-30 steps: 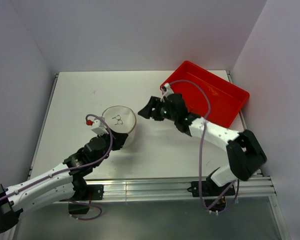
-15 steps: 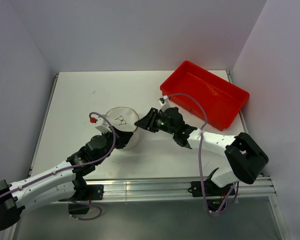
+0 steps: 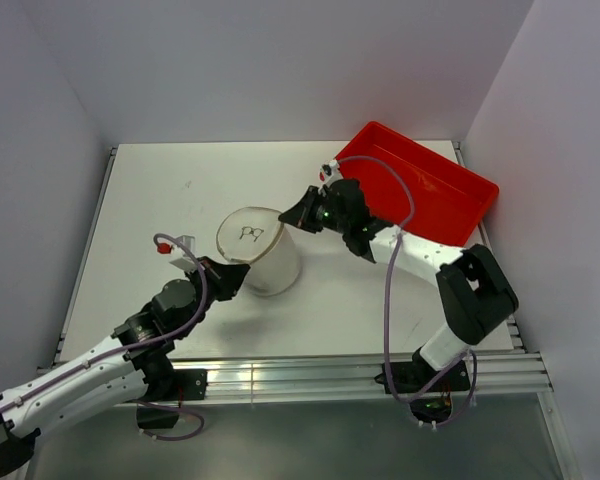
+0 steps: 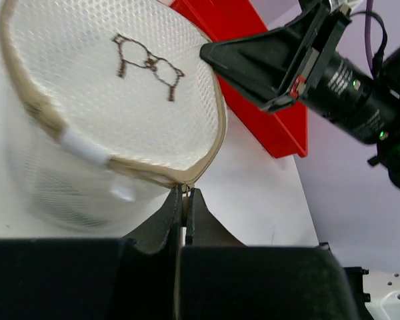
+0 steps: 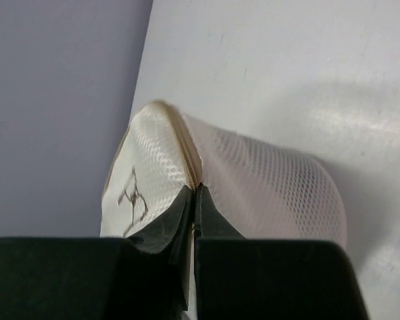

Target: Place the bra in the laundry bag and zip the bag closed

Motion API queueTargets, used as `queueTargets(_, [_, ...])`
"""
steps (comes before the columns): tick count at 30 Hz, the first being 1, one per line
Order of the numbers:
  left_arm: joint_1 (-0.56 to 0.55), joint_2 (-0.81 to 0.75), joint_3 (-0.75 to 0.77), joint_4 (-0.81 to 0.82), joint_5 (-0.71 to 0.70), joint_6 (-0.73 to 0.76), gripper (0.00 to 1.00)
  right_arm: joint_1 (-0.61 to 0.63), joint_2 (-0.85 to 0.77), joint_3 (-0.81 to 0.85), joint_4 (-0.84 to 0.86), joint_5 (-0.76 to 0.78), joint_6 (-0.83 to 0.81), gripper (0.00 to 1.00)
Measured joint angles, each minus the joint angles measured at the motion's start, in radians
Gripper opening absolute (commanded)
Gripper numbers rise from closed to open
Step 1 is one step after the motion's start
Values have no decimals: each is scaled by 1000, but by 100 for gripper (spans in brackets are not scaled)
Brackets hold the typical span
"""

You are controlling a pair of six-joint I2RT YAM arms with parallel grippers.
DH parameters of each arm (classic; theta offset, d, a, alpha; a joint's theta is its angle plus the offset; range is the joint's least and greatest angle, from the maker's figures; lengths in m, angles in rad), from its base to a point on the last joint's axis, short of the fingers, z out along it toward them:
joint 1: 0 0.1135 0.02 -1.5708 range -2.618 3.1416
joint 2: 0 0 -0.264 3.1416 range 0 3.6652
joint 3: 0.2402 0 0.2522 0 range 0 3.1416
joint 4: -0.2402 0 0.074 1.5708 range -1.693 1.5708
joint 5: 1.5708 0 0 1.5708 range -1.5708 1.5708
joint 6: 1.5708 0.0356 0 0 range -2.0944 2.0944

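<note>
- Near the middle of the table (image 3: pixel 150 190): laundry bag (image 3: pixel 257 255), tipped over so that one round flat end, marked with a small brown drawing, faces up; held on its tan rim from two sides.
- Clenched on the near, lower stretch of that rim: left gripper (image 4: pixel 185 200), fingers (image 4: pixel 161 223) pressed flat together with the tan edge caught between them.
- Clenched likewise on the far, upper stretch: right gripper (image 5: pixel 195 193), jaws tight where the rim seam runs in.
- No sight of the bra in any view; possibly inside behind the mesh, but cannot tell; no dark zipper pull made out either.
- Likely very light and limp; thin mesh wall sure to sag and crumple under any push; rim tape the only firm line, so best taken there, close by the zipper, with one side anchored and the other drawn along.
- Probably slippery between hard fingers; worth a firm pinch and a slow pull, lest the tape slide out.
- Off at the far right: red tray (image 3: pixel 420 150), well apart from the bag and behind the right arm; hardly an obstacle.
- Most in the way, by this reading: the two arms themselves, meeting on one small rim from opposite sides; purple cable (image 3: pixel 386 300) looping near the right wrist, worth keeping out of the pull.
</note>
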Motion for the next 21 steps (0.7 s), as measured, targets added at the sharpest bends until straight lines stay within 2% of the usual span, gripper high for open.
queueTargets(6, [3,-72,-29,-51,-64,-11,0,-22,180,251,-163,-149,-133,2])
queueTargets(8, [3,-42,-28,-39,-71,-9,0,-22,206,277,-181,-163,-156,23])
queueTargets(9, [3,-14,-26,-27,-70,-6,0,-22,205,273,-195,-154,-166,47])
queueTargets(12, [0,67,-12,3,-50,4,0,-30,171,218,-173,-89,-173,75])
queueTargets(17, [0,143,21,63,-18,25,0,-21,-42,-79,-53,-23,-85,75])
queueTargets(21, [0,174,35,107,6,28,0,63,-134,-199,34,-24,-4,74])
